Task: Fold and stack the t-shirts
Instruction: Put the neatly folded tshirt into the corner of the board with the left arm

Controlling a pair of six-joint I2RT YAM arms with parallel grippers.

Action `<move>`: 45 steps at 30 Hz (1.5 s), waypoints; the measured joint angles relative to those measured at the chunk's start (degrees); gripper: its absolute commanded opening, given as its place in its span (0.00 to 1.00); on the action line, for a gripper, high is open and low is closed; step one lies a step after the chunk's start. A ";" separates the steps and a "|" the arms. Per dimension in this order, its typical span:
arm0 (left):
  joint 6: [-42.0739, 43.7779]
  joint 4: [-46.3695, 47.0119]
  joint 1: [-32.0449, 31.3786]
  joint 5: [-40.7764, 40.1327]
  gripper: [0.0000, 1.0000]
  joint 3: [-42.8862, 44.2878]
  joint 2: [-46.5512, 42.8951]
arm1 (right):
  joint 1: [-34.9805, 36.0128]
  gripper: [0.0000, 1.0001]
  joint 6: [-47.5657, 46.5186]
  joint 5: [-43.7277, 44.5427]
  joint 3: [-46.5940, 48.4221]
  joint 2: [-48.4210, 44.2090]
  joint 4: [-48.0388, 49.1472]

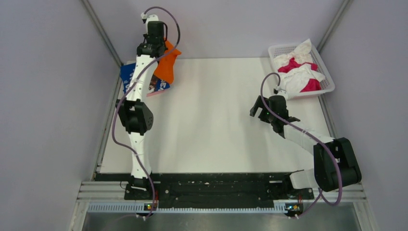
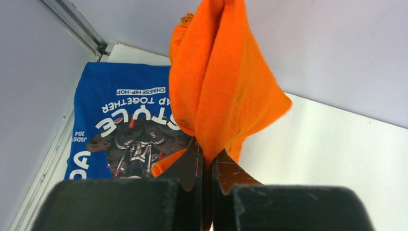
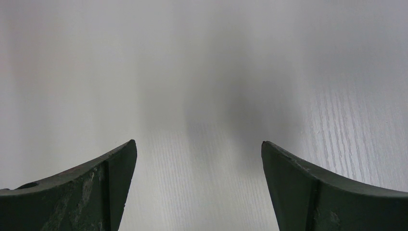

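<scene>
My left gripper is shut on a bunched bright orange t-shirt, which hangs in the air at the table's far left. Under it a folded blue t-shirt with white lettering and a dark graphic lies flat in the far left corner. My right gripper stands open over bare white table, nothing between its fingers; in the top view it sits right of centre. White t-shirts and magenta t-shirts lie crumpled in the basket.
A white lattice basket stands at the far right corner of the white table. Grey walls close in the left, far and right sides. A metal rail runs along the left table edge.
</scene>
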 measured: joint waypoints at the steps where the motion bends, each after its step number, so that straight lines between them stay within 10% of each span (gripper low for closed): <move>1: -0.22 0.26 0.00 -0.02 0.00 0.13 0.28 | 0.00 0.99 0.02 0.00 0.00 0.00 0.00; 45: -2.05 1.51 19.37 9.03 0.08 -6.58 8.55 | -0.02 0.99 0.00 2.49 0.76 0.81 -2.12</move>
